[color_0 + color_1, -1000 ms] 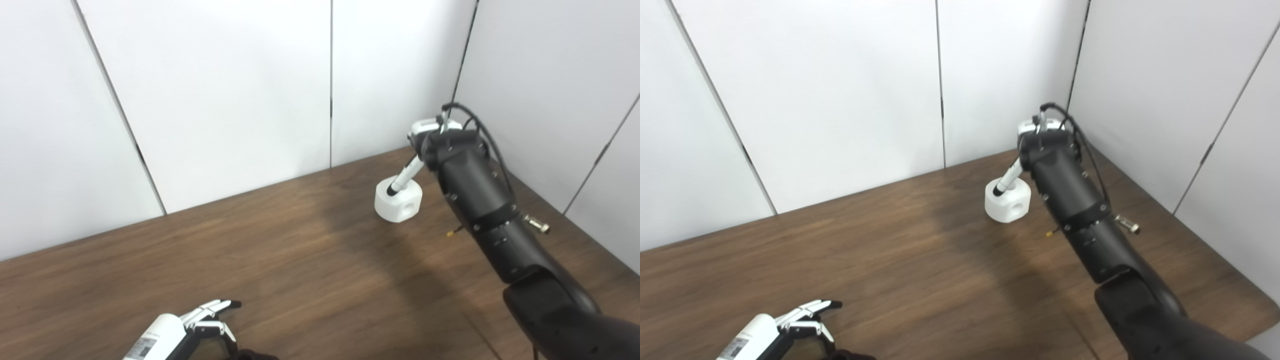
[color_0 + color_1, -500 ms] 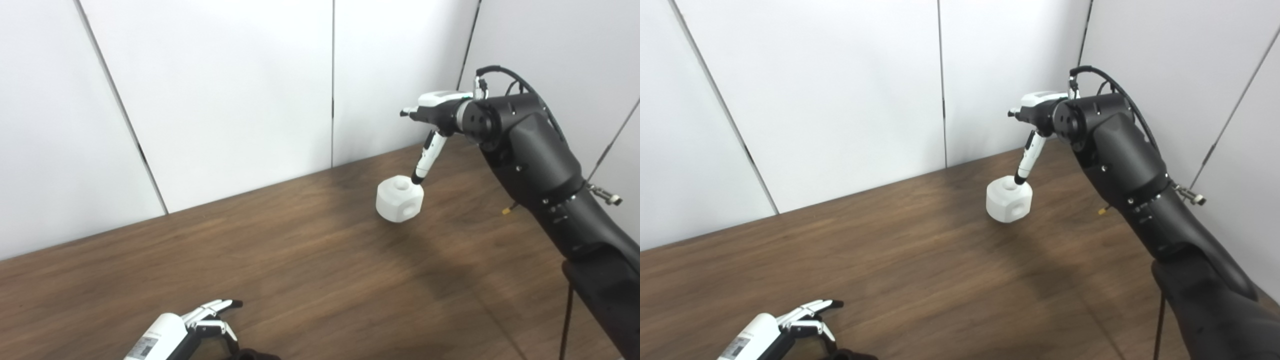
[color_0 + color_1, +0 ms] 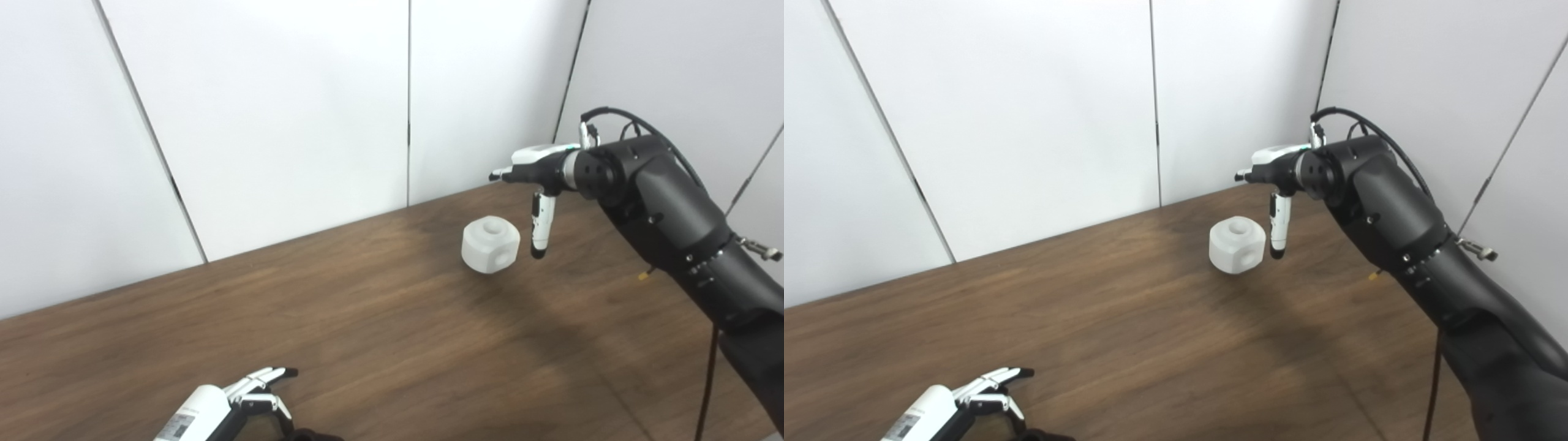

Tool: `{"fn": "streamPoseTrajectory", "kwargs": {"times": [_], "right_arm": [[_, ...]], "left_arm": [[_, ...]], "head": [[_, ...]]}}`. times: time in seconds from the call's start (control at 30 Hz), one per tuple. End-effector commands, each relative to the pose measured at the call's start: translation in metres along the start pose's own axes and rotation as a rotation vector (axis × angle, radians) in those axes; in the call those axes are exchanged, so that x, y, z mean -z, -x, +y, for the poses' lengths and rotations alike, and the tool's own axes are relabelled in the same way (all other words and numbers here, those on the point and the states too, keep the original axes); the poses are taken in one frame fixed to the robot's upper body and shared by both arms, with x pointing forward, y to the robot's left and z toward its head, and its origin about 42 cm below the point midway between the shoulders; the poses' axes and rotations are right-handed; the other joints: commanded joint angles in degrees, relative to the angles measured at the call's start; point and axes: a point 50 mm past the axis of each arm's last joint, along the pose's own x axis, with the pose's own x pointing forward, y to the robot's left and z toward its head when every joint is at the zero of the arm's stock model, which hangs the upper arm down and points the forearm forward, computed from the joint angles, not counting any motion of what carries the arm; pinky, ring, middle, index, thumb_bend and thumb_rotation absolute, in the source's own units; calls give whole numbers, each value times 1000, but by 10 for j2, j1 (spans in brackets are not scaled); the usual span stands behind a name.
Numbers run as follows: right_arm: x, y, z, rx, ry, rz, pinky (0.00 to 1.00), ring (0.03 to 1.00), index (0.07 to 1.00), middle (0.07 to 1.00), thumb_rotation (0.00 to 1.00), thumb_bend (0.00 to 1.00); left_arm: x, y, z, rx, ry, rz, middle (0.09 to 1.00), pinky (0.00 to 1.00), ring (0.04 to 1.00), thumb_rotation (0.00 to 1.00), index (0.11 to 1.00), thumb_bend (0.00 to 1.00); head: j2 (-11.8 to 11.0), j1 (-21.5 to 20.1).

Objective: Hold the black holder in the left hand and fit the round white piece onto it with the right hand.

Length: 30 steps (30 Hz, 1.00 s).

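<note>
The round white piece sits alone on the bench, right of middle. The right robot hand hangs just beside it, fingers apart, holding nothing. The left robot hand, bottom left, is also loose. Fitting is not started. Both views show only a dark edge of the black holder.

We see the round white piece, a chunky block with holes on top and side, sitting near the table's far right corner.

The left hand and the dark object under it are cut off at the bottom edge.
</note>
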Motion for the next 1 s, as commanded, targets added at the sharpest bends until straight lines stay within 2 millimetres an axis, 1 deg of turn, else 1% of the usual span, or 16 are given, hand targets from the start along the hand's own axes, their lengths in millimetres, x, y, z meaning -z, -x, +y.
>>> {"fn": "streamPoseTrajectory", "kwargs": {"times": [0.0,0.17,0.27,0.47,0.7,0.97], "right_arm": [[8,7,-21,125,86,4,1000,1000,994,1000,141,961],[6,-4,-11,191,181,-26,988,1000,967,1000,130,911],[3,-10,-6,209,201,-32,986,1000,957,1000,157,908],[-2,-21,-2,228,203,-18,987,1000,957,1000,181,907],[-5,-29,1,234,186,-7,996,1000,950,1000,178,922],[-7,-33,3,223,179,-3,990,1000,941,1000,180,944]], "left_arm": [[12,19,-33,188,13,89,901,746,902,53,489,523],[12,19,-34,188,13,90,903,746,903,53,489,523],[12,20,-34,191,15,94,906,753,908,53,489,523],[12,20,-36,192,14,90,905,753,907,54,489,523],[13,21,-38,193,21,93,910,759,914,54,489,523],[13,21,-38,203,18,97,914,764,917,54,489,523]], "head": [[1,0],[1,0],[2,2],[2,4],[2,4],[3,6]]}}
